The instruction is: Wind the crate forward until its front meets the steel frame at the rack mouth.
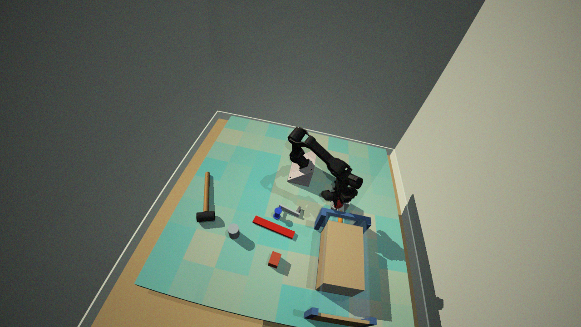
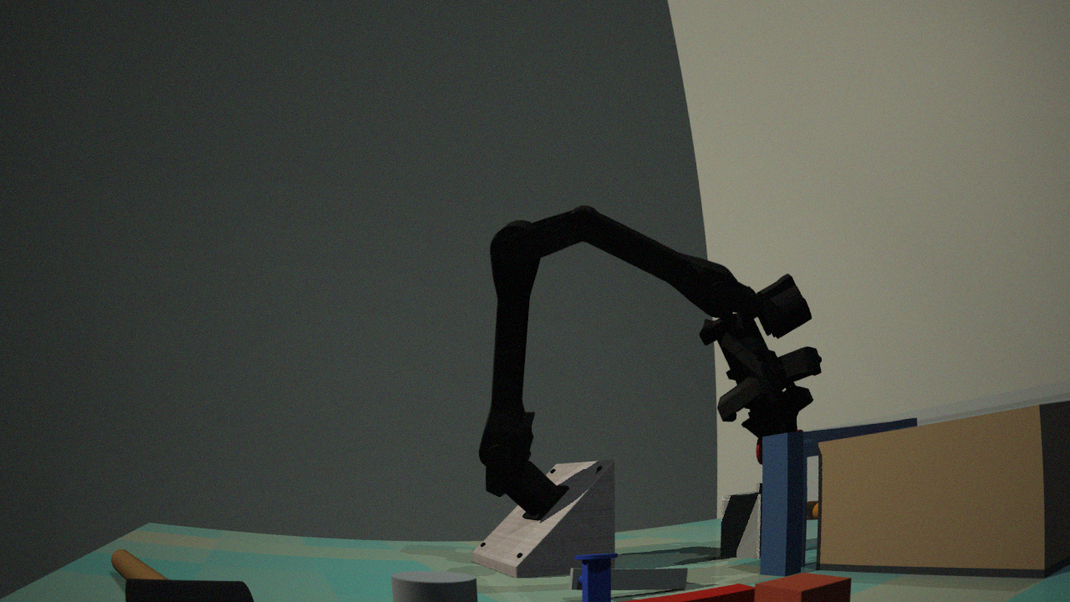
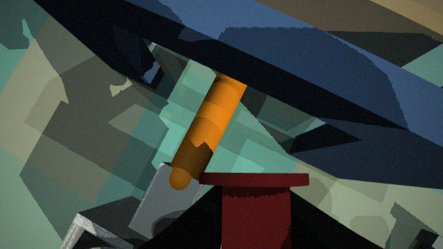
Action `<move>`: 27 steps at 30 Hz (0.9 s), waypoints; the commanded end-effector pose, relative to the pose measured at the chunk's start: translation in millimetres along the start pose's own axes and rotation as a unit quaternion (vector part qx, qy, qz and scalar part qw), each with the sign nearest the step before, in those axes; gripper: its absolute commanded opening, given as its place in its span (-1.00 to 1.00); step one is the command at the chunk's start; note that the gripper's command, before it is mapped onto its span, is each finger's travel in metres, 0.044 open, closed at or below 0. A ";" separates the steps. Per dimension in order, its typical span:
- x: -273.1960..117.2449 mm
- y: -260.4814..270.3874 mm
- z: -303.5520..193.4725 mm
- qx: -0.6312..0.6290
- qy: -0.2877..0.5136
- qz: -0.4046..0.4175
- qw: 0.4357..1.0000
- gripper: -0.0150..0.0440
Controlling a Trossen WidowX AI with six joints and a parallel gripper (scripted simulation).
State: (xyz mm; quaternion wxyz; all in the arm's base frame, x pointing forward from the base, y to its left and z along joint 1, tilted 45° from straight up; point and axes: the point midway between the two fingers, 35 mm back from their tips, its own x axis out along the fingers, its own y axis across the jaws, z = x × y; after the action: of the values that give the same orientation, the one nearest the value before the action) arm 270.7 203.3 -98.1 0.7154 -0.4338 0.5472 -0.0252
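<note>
My gripper (image 1: 337, 204) (image 2: 760, 441) (image 3: 249, 196) is shut on the red knob of a winch handle, above the winch and just in front of the frame. The grey winch (image 2: 741, 520) (image 3: 74, 226) stands below; the handle's arm and key are hidden in the wrist view. An orange strap (image 1: 340, 220) (image 3: 221, 107) runs from the winch under the blue steel frame (image 1: 357, 218) (image 2: 782, 508) (image 3: 294, 59). The tan crate (image 1: 343, 256) (image 2: 931, 494) sits flat inside the cubby, its front close behind the frame, with a narrow gap showing in the exterior view.
A grey crank with a blue knob (image 1: 277, 212) (image 2: 596, 578) lies left of the frame. Nearby are a red bar (image 1: 273, 226), a red block (image 1: 274, 259) (image 2: 804, 588), a grey cylinder (image 1: 233, 230) (image 2: 434, 588) and a black-headed hammer (image 1: 205, 216). The frame's beam is close to my gripper.
</note>
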 end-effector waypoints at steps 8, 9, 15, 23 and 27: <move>5.7 17.6 13.2 0.006 -0.005 0.011 1.000 -0.49; 5.9 18.3 13.7 0.006 -0.005 0.011 1.000 -0.49; 7.4 24.3 17.7 0.007 -0.005 0.011 1.000 -0.49; 9.1 32.8 22.4 0.007 -0.005 0.011 1.000 -0.49; 9.8 37.2 24.4 0.007 -0.005 0.011 1.000 -0.49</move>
State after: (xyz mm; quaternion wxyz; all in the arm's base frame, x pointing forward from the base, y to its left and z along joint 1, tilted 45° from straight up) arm 280.0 223.7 -117.5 0.7164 -0.4345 0.5451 -0.0291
